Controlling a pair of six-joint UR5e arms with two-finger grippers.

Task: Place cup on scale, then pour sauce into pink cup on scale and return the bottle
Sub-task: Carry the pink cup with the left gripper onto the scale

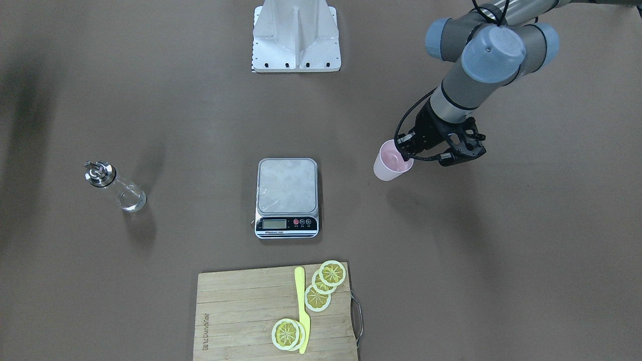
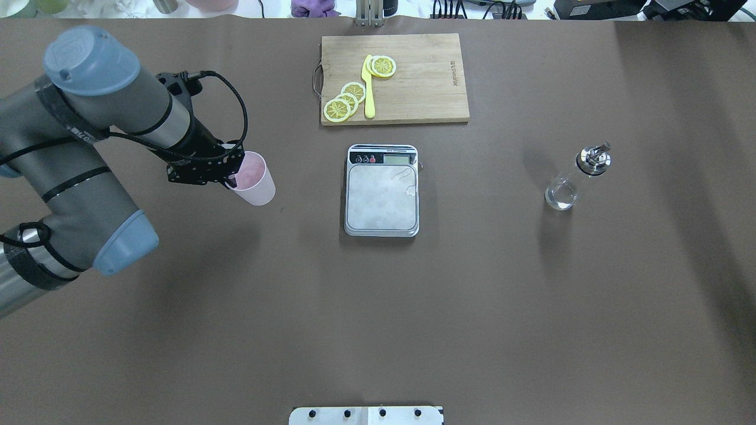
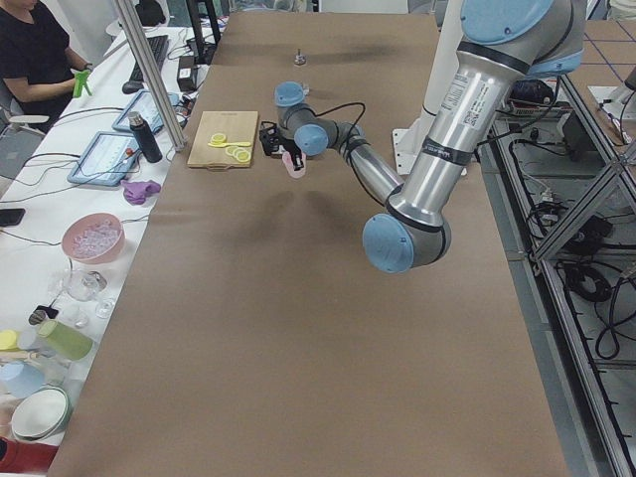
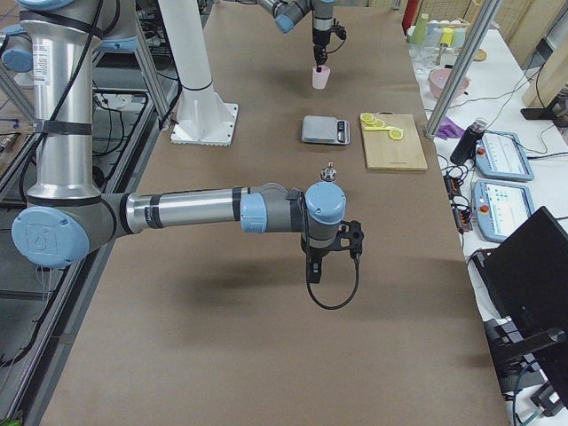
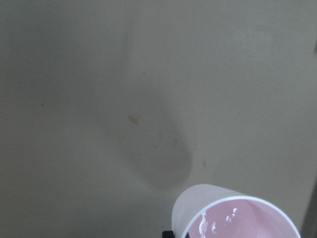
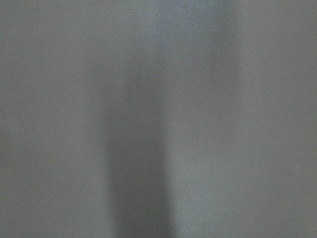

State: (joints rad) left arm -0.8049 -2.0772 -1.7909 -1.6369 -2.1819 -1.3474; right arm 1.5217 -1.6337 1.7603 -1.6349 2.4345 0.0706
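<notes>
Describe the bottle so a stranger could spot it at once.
Find the steel scale in the middle of the table, beside the wooden cutting board. Off to the robot's right of it, the bottle stands alone. It is clear glass with a shiny metal spout cap, unlike the opaque pink cup in the left end effector.

brown matte table top (image 2: 378, 324), white side desk (image 3: 50, 214) at 9 o'clock in exterior left view, seated operator (image 3: 30, 50) at 11 o'clock, laptop (image 4: 524, 266) at 4 o'clock in exterior right view
</notes>
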